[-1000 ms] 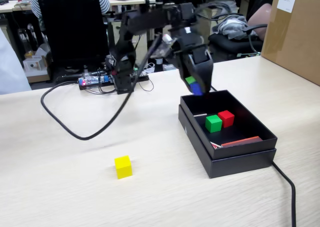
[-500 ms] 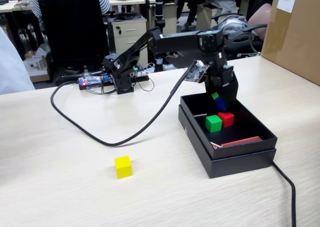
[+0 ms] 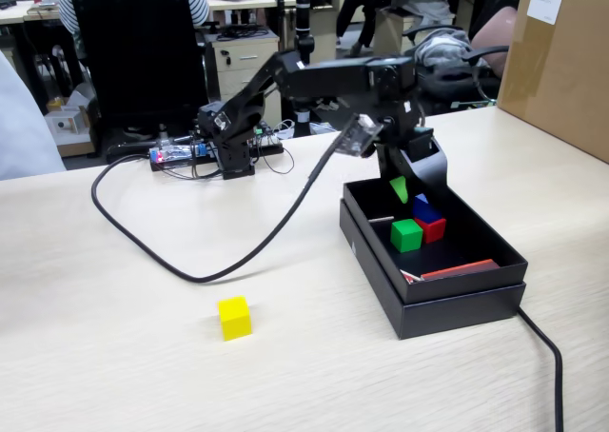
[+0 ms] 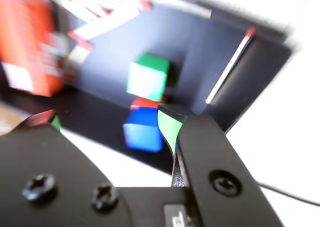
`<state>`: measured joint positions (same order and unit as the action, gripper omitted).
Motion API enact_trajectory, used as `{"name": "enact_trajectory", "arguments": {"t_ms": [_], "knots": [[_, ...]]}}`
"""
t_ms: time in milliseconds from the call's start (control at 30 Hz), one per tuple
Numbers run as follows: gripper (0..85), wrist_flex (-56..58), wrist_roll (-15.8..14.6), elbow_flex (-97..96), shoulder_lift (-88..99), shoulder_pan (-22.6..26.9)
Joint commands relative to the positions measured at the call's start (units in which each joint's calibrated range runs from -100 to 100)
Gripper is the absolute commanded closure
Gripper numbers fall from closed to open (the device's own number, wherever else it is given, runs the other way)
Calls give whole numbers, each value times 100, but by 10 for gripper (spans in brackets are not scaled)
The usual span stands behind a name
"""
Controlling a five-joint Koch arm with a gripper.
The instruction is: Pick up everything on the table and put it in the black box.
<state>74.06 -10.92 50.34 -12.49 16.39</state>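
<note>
The black box [image 3: 457, 299] sits on the beige table [image 3: 114, 356] at the right. Inside it lie a green cube [image 3: 406, 235], a blue cube [image 3: 425, 209] and a red cube [image 3: 434, 228], close together. In the wrist view the green cube [image 4: 147, 77], red cube [image 4: 145, 103] and blue cube [image 4: 143, 130] show on the box's floor. The yellow cube [image 3: 234, 318] lies alone on the table at the front left. My gripper [image 3: 409, 186] hovers over the box's far end, open and empty, jaws with green pads [image 4: 168, 128] spread wide [image 4: 107, 122].
A thick black cable [image 3: 190, 265] loops across the table from the arm base [image 3: 228, 142]. Another cable [image 3: 547, 351] runs off the front right. A brown carton [image 3: 561, 61] stands at the back right. A red strip [image 3: 457, 269] lies inside the box.
</note>
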Motion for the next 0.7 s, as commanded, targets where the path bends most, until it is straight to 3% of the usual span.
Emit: {"name": "enact_trajectory", "arguments": {"t_ms": [0,133,333,667], "knots": [[436,114,254,-21,1852,-391],[412,106,874,-148,2356,-1407],[386,106,1353,-75,991,-2173],[376,106,1573,859,-1178,-2398]]}}
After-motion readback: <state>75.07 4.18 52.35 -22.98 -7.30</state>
